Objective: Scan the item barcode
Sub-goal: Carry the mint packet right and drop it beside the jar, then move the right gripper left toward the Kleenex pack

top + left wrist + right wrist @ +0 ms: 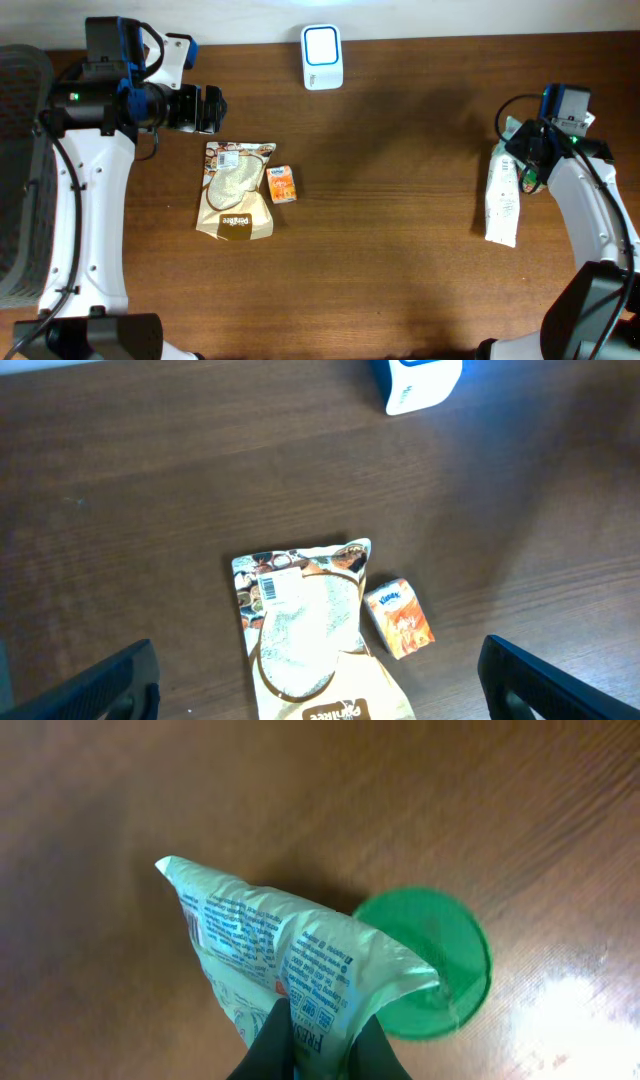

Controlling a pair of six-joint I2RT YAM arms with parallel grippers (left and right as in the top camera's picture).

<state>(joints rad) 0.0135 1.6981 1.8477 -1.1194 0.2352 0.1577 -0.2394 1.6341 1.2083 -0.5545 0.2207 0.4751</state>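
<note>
A: Right gripper [318, 1045]?
B: Clamped on the white pouch [290, 950], far right of the overhead frame.
A: Left gripper [216, 108]?
B: Jaws spread wide, holding nothing, upper left; brown bag [237, 190] just below it. Scanner [322, 56] sits top centre.

Dark wood-grain table [400, 250]; pale strip [450, 15] along far edge; grey mesh object [20, 150] at left.

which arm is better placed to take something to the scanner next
Left. The right gripper is already shut on the white-and-green pouch, but it is about to let it go at the far right, away from the scanner. The left gripper is open and empty near the brown bag.
</note>
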